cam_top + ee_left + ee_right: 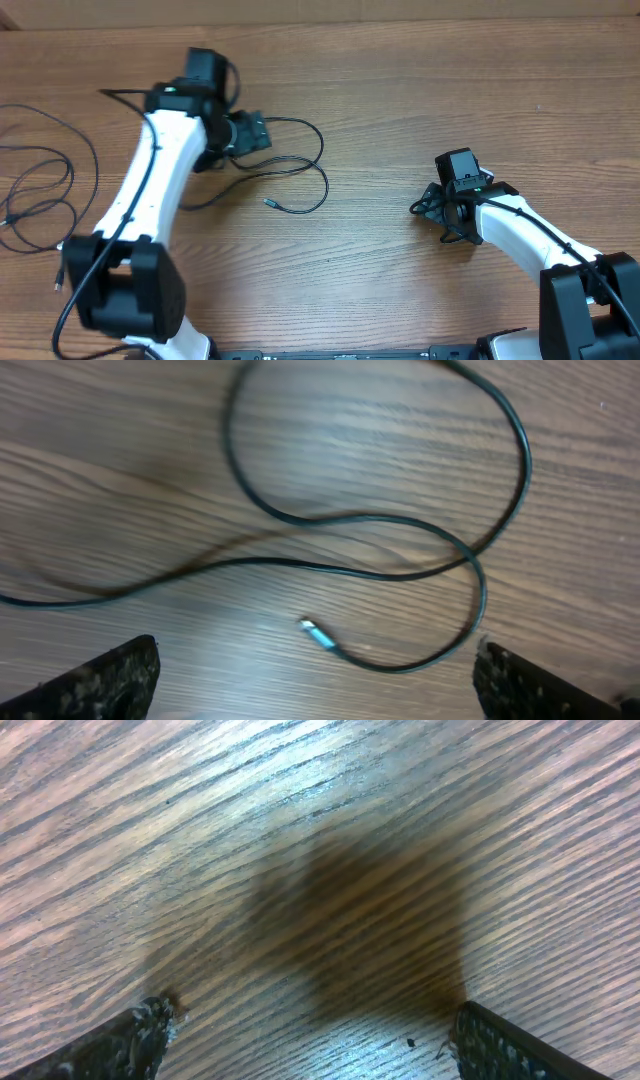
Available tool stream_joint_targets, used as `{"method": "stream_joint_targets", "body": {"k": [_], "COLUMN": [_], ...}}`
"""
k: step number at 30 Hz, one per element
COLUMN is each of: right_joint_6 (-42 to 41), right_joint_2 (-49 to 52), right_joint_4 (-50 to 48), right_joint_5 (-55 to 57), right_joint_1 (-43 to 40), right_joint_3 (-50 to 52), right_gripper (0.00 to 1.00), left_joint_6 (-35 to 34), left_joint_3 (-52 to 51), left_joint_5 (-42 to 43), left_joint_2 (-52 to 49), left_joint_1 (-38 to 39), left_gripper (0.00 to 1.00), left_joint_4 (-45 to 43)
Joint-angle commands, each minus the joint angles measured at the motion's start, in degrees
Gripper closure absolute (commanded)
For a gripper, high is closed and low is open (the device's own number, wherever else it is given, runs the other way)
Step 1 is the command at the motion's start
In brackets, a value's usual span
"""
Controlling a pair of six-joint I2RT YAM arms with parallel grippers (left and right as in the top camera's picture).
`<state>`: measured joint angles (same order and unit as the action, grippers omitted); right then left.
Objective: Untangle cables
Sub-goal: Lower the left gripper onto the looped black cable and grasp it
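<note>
A thin black cable lies looped on the wooden table right of my left gripper, ending in a silver-tipped plug. In the left wrist view the same cable curls across the wood with its plug between my wide-open, empty fingers. Another thin black cable lies in loose loops at the far left, with small plug ends. My right gripper is open and empty over bare wood at the right; its wrist view shows no cable.
The thicker black wire of the left arm runs along its white link. The table's far edge lies along the top. Both arm bases stand at the front edge.
</note>
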<state>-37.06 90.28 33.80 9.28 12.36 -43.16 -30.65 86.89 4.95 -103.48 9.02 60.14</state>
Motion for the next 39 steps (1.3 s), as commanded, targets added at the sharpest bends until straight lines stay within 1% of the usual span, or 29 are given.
{"method": "stream_joint_targets", "body": {"k": [1,4,7,9,11,15,17,20,25,26,27,28,32,36,37,38,39], "right_joint_6": [0.0,0.0,0.0,0.0,0.0,0.0,0.0,0.0,0.0,0.0,0.0,0.0,0.0,0.0,0.0,0.0,0.0], "right_joint_2": [0.7,0.7,0.7,0.7,0.7,0.7,0.7,0.7,0.7,0.7,0.7,0.7,0.7,0.7,0.7,0.7,0.7], "right_joint_4": [-0.3,-0.3,-0.3,-0.3,-0.3,-0.1,0.0,0.0,-0.1,-0.1,-0.1,-0.1,-0.1,-0.1,-0.1,-0.1,-0.1], "right_joint_5": [-2.1,-2.1,-2.1,-2.1,-2.1,-2.1,-2.1,-2.1,-2.1,-2.1,-2.0,-2.1,-2.1,-2.0,-2.0,-2.0,-2.0], "right_joint_1": [-0.4,-0.4,-0.4,-0.4,-0.4,-0.4,-0.4,-0.4,-0.4,-0.4,-0.4,-0.4,-0.4,-0.4,-0.4,-0.4,-0.4], "right_joint_3": [0.8,0.8,0.8,0.8,0.8,0.8,0.8,0.8,0.8,0.8,0.8,0.8,0.8,0.8,0.8,0.8,0.8], "right_gripper": [0.11,0.11,0.11,0.11,0.11,0.11,0.11,0.11,0.11,0.11,0.11,0.11,0.11,0.11,0.11,0.11,0.11], "left_joint_6": [-13.1,-19.1,-22.5,-24.3,-26.9,-33.5,-36.4,-38.8,-39.0,-39.0,-39.0,-39.0,-39.0,-38.2,-37.3,-36.5,-35.3], "left_joint_3": [-0.5,-0.5,-0.5,-0.5,-0.5,-0.5,-0.5,-0.5,-0.5,-0.5,-0.5,-0.5,-0.5,0.0,0.4,0.8,1.4], "left_joint_5": [0.4,1.1,1.0,1.0,0.5,-3.6,-4.1,-4.0,-4.4,-4.6,-5.1,-5.6,-6.7,-7.1,-7.0,-7.0,-7.0], "left_joint_2": [-3.4,-6.2,-8.8,-10.5,-12.2,-15.0,-16.3,-18.1,-19.9,-19.9,-19.9,-19.9,-19.8,-19.7,-19.7,-19.7,-19.7], "left_joint_1": [3.0,5.5,7.6,8.7,9.7,10.5,10.6,10.6,10.5,10.5,10.4,10.4,10.3,9.6,9.4,9.1,8.9], "left_gripper": [0.0,0.01,0.01,0.05,0.07,0.09,0.1,0.11,0.11,0.13,0.18,0.27,0.52,0.69,0.76,0.78,0.77], "left_joint_4": [-0.8,-1.7,-2.9,-4.1,-5.3,-6.5,-6.8,-7.0,-9.1,-9.5,-9.8,-10.2,-11.2,-10.9,-10.8,-10.7,-10.6]}}
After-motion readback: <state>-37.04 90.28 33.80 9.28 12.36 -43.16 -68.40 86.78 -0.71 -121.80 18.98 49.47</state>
